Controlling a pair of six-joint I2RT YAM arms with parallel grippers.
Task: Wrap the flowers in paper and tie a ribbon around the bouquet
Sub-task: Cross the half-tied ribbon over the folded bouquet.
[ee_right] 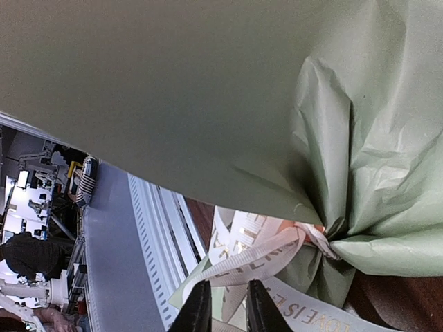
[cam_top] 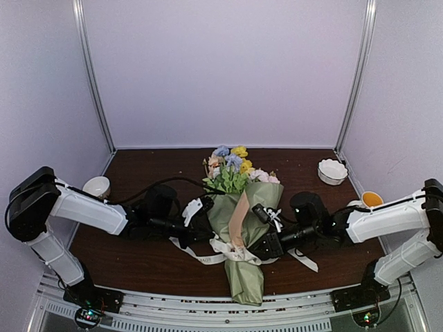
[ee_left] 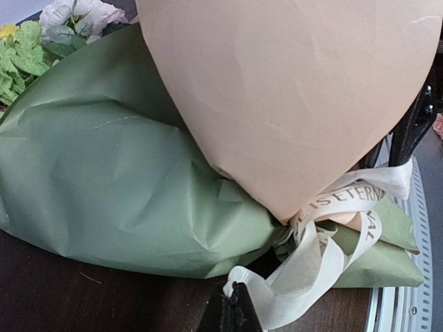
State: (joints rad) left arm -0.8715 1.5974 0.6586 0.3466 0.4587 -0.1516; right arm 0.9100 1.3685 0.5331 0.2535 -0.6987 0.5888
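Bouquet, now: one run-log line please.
bouquet wrapped, lying flat | ribbon round neck, ends loose | left fingers shut | right fingers slightly apart at ribbon

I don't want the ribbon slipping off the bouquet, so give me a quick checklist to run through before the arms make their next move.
1. Paper closed around the flowers: ok, stems covered, blooms sticking out.
2. Ribbon around the sleeve's narrow waist: ok, paper gathered there.
3. Left gripper holding a ribbon strand: ok, shut on it.
4. Right gripper hold: cannot tell, fingers narrowly apart with ribbon between them.
5. Knot finished: cannot tell, the crossing is partly hidden.
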